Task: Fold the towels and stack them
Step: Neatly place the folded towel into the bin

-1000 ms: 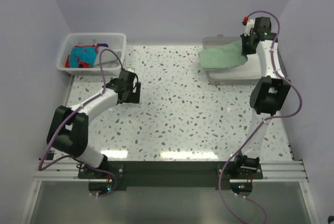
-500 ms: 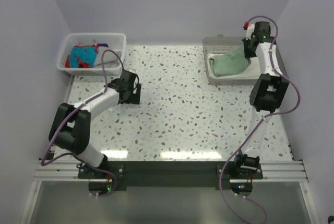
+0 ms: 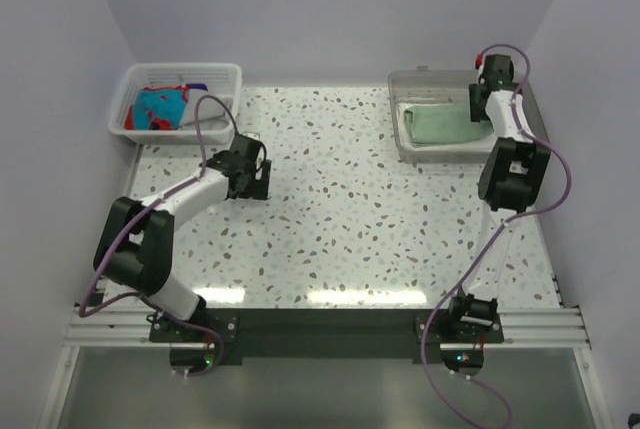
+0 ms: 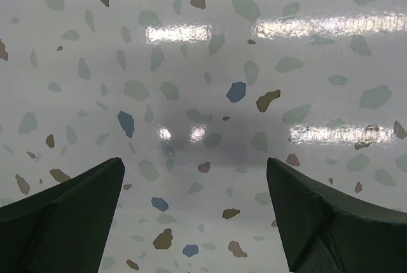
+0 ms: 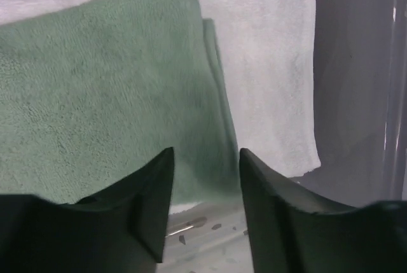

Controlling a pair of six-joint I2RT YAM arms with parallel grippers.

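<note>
My right tool point(image 5: 205, 165) hangs parted and empty just above the mint towel point(image 5: 108, 88), which lies folded on the white towel point(image 5: 273, 63) in the tray point(image 5: 356, 95). I should rise straight up so that neither finger snags the edge. My left tool point(image 4: 196, 184) gapes empty over the desk point(image 4: 191, 63).

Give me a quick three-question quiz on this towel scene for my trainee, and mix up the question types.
1. True or false: the mint green towel lies on the white towel in the clear tray.
2. Which lies in the white basket? A mint green towel; B turquoise-and-red patterned towel; C white towel.
3. Fill in: the left gripper is ___.
Key: 1 true; 2 B; 3 open.
</note>
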